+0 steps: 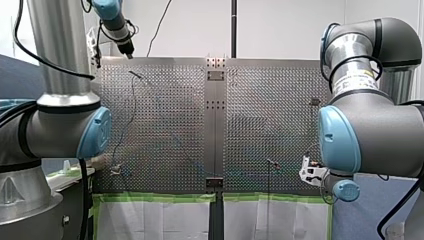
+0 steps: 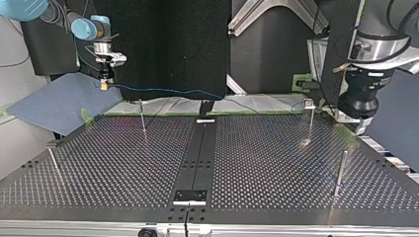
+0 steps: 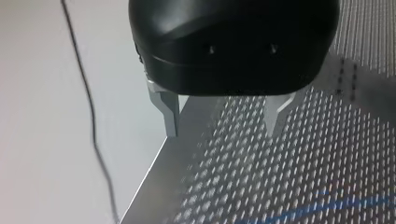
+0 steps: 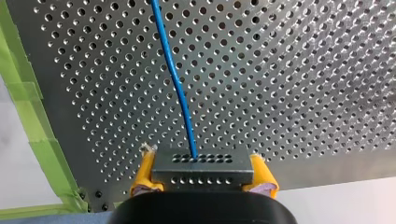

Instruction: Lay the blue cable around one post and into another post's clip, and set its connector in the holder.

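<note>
Clamped tight, my right gripper (image 4: 203, 164) has its yellow pads (image 4: 142, 175) pressed on both ends of a dark grey rectangular connector block (image 4: 203, 179) dotted with small holes. A thin blue cable (image 4: 175, 79) leaves the block's upper face and runs ahead of the gripper above the perforated metal table (image 4: 303, 70). The table's edge beside the gripper carries green tape (image 4: 28, 107).

In the top view this gripper hangs near the table's far edge at the view's left. From it the cable sags rightwards through the air, past a thin metal post (image 2: 142, 118), toward a clip-topped metal post (image 2: 310, 123). Whether it touches that post I cannot tell.

My left gripper (image 3: 222, 131) is black with bare metal fingers (image 3: 170, 114). They are spread wide apart with nothing between them, over the table's edge strip. A blurred stretch of the cable lies on the table beyond its fingertips.
</note>
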